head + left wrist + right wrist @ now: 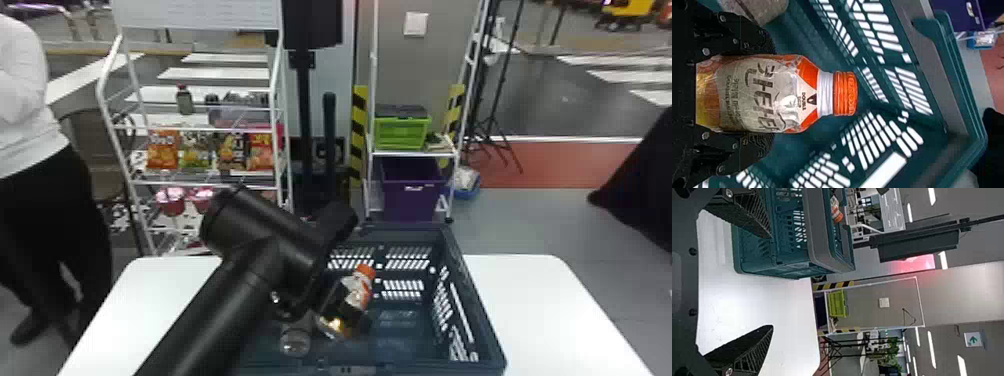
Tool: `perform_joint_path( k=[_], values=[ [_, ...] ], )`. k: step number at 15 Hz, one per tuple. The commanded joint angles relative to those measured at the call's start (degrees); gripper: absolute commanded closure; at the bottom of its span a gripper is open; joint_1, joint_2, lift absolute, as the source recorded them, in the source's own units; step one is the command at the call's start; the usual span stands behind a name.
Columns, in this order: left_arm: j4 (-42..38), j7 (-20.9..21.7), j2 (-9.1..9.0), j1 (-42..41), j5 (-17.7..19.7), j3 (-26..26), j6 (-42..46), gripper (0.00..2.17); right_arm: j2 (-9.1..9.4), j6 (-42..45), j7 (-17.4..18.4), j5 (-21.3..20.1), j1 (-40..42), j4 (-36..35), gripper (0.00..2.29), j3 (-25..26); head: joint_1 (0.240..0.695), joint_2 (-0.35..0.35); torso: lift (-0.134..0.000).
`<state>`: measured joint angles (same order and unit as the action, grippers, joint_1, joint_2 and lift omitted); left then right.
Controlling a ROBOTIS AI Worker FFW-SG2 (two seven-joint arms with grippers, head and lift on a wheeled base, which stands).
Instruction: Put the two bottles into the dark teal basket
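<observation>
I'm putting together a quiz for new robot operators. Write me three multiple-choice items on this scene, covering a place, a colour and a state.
1. Where is the labelled bottle?
A) On the floor
B) In the left gripper
C) In the right gripper

2. What colour is its cap?
A) Green
B) Blue
C) Orange

3. What state is the right gripper in?
A) Open and empty
B) Shut on a bottle
C) Shut with nothing in it

Right letters:
1. B: the left wrist view shows the bottle between that gripper's two fingers.
2. C: the left wrist view shows the ridged orange cap.
3. A: the right wrist view shows its fingers wide apart, holding nothing.
</observation>
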<state>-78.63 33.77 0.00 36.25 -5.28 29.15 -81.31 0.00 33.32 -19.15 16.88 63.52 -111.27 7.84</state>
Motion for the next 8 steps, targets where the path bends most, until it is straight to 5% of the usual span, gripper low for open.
perform_joint_path(
  k=[1,2,3,5,8],
  values=[
    [6.12,1.38,-0.15,1.45,-3.86,0.03,4.01,2.15,0.05,-0.23,-0.01,0.08,0.03,0.17,0.08,0.16,0.499,0.0,0.0],
    [7.08,2.88,-0.15,1.45,-5.62,0.11,5.41,2.13,0.05,-0.23,-0.01,0.17,0.03,0.35,0.08,0.16,0.499,0.0,0.0],
    [7.0,2.88,-0.15,1.28,-6.15,-0.15,5.41,1.73,0.05,-0.23,-0.01,0.26,-0.06,0.44,0.08,0.16,0.499,0.0,0.0],
    [5.94,3.05,-0.15,0.4,-6.15,-0.59,5.41,0.12,0.05,-0.23,-0.01,0.61,-0.24,0.7,0.08,0.25,0.499,0.0,0.0],
    [3.04,3.76,-0.15,-0.22,-6.41,-0.85,5.24,0.01,0.05,-0.94,-0.01,0.87,-0.85,1.23,0.08,0.34,0.499,0.0,0.0]
  ],
)
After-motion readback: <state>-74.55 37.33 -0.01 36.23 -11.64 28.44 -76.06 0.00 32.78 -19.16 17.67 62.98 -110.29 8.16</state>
